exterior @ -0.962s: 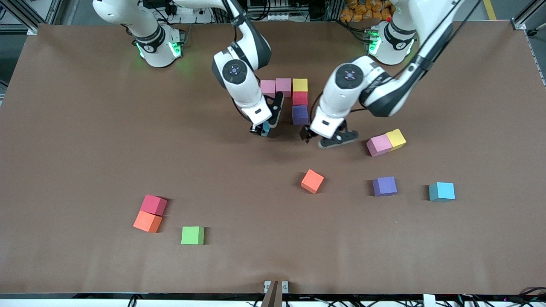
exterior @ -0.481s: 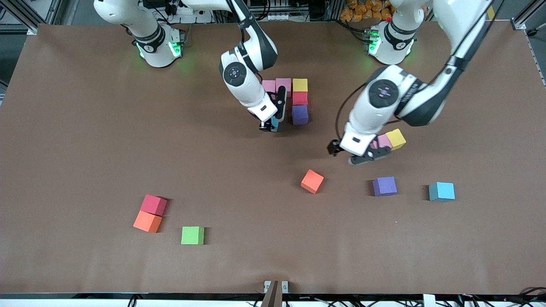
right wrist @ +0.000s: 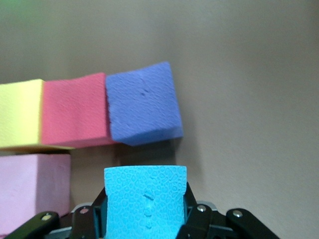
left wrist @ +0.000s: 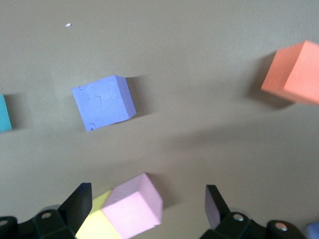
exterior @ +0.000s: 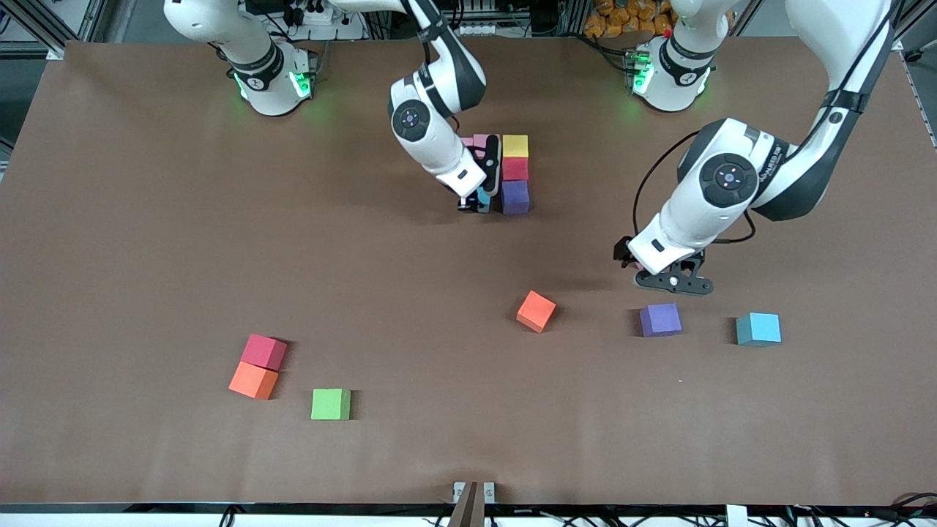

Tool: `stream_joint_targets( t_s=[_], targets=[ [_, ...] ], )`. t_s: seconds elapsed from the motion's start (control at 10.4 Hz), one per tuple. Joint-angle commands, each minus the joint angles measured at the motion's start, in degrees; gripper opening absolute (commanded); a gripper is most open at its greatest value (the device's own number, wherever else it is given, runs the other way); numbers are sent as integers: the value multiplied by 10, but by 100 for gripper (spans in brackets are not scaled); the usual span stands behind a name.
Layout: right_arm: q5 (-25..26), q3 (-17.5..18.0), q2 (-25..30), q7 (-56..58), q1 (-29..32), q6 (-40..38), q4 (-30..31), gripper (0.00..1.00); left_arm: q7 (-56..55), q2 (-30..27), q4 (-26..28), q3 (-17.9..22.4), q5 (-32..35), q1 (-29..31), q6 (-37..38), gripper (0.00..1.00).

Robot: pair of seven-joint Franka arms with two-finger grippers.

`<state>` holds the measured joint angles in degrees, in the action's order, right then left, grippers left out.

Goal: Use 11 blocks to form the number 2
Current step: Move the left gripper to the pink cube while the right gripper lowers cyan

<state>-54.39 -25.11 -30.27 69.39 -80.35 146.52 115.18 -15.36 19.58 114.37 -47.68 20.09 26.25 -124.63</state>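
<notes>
We count five blocks already placed in the number 2 (exterior: 505,170): two pink cubes and a yellow cube (exterior: 514,146) in the row nearest the robot bases, then a red cube (exterior: 514,169) and a purple cube (exterior: 515,196) running down toward the front camera at the left arm's end of that row. The right gripper (exterior: 474,206) is low at the table just beside the purple cube, on the side toward the right arm's end, with its fingers closed on a light blue cube (right wrist: 145,203); we judge this to be the sixth piece, going into the middle row. Five more cubes would then be needed. The left gripper (exterior: 662,274) hovers with its fingers spread wide and nothing between them, above a pink cube (left wrist: 133,205) and a yellow one touching it, as its wrist view shows. Loose stock on the table includes an orange cube (exterior: 536,311), a second purple cube (exterior: 660,320), a second light blue cube (exterior: 758,329), a dark pink cube (exterior: 264,352), another orange cube (exterior: 253,380) and a green cube (exterior: 330,404).
</notes>
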Motion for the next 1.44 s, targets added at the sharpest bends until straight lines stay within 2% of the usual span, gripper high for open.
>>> stream_joint_targets(
  t_s=[0.0,0.29,0.58,0.87,1.06,1.25,1.35],
  targets=[
    [-27,-8,-2,31,-14,25,9,14,168,-18,12,-9,-5,40,11,100],
    [-27,-8,-14,34,-13,39,3,14,325,-23,44,-23,0,83,-14,100],
    [-37,-7,-27,34,-14,56,-3,14,434,-17,45,-24,3,86,-14,100],
    [-55,-7,-32,35,-20,65,-9,14,461,-19,60,-25,4,86,-22,100],
    [-70,-7,-37,38,-29,75,-11,14,462,-19,82,-26,7,86,-66,100],
    [-73,-7,-43,38,-34,76,-16,14,462,-17,109,-26,20,90,-99,100],
    [-74,-7,-44,38,-35,76,-18,14,459,-15,110,-26,50,87,-99,100]
  ],
)
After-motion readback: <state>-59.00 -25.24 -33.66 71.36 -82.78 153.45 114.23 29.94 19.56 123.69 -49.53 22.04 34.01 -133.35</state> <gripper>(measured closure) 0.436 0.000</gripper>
